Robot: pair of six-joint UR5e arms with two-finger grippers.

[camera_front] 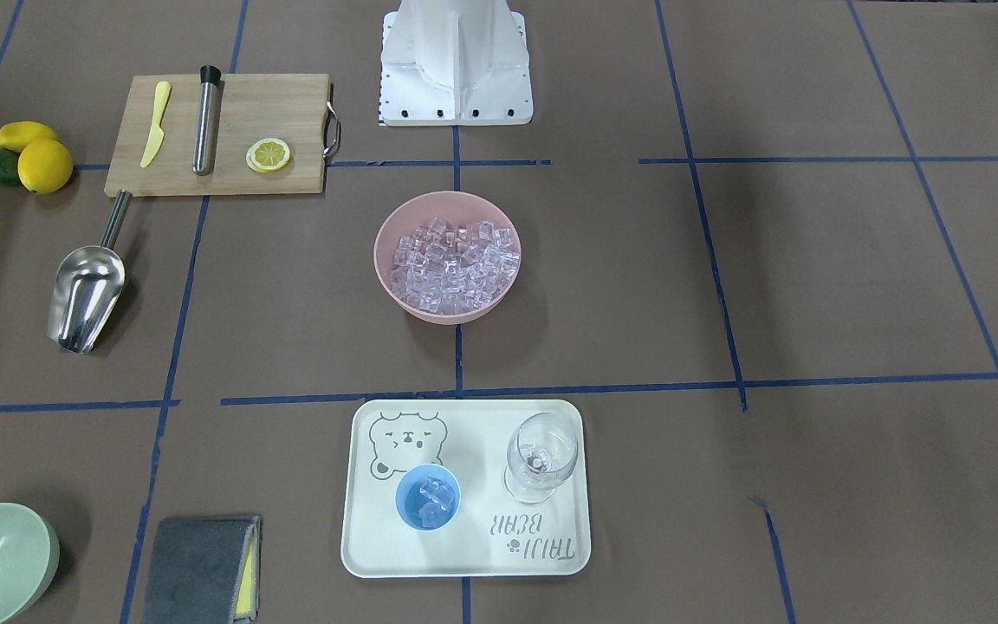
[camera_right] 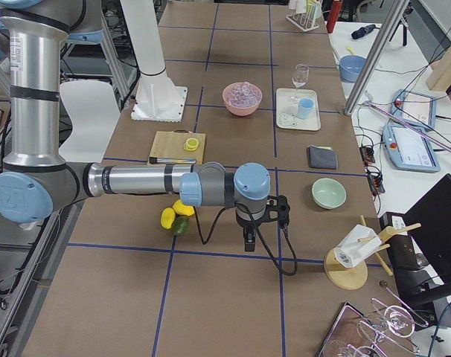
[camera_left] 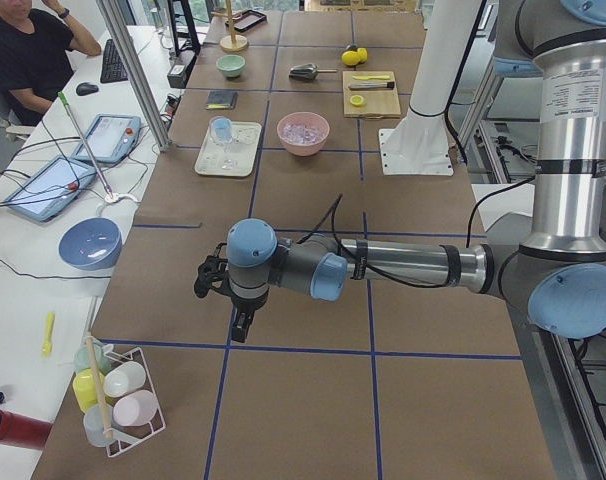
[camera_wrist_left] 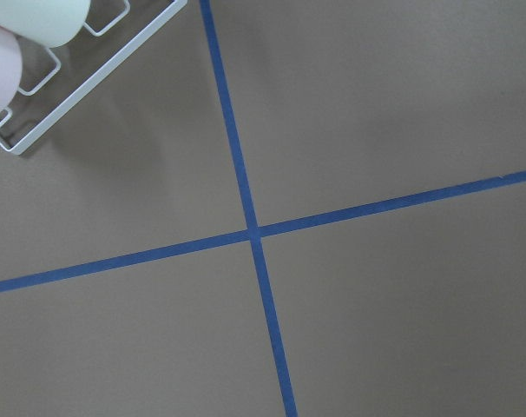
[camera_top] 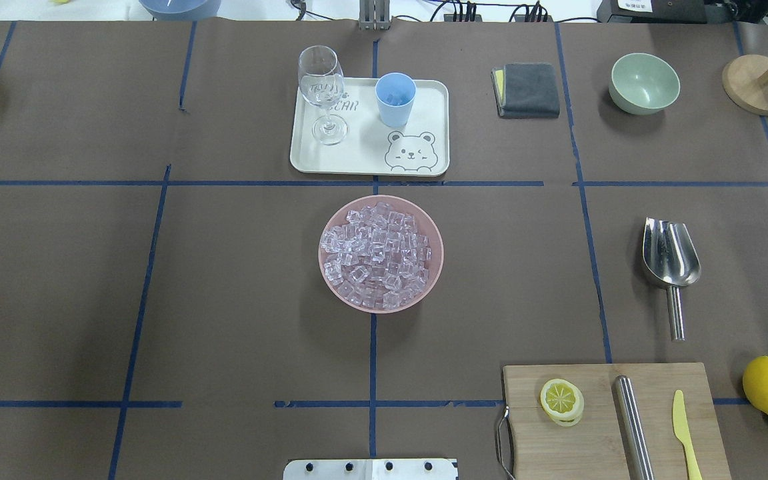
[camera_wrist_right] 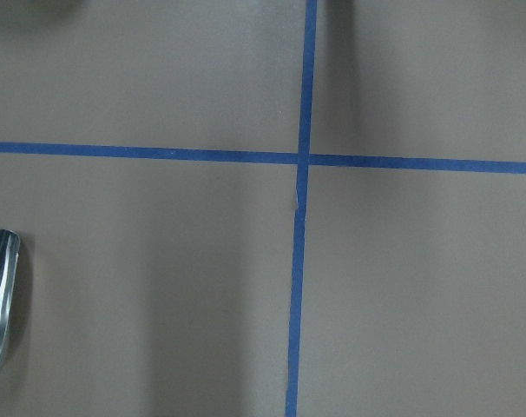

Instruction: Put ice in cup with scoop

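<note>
Plainly, the table (camera_top: 91, 267) carries everything, and both arms hang out at its ends, well apart from the work. The right fingers (camera_right: 249, 239) and left fingers (camera_left: 241, 325) show only from the side, so I cannot tell whether they are parted or closed.

The pink bowl (camera_top: 424, 215) holds the ice (camera_top: 377, 257). The scoop (camera_top: 671, 253) lies flat on the robot's right, handle toward the robot. It is off to one side of the right fingers, not between them. The cup (camera_top: 395, 107) on the tray (camera_top: 357, 157) already holds a few cubes.

If more is wanted, take the handle mid-length, keep the trough level, and tip slowly, clear of the wine glass (camera_top: 323, 87).
</note>
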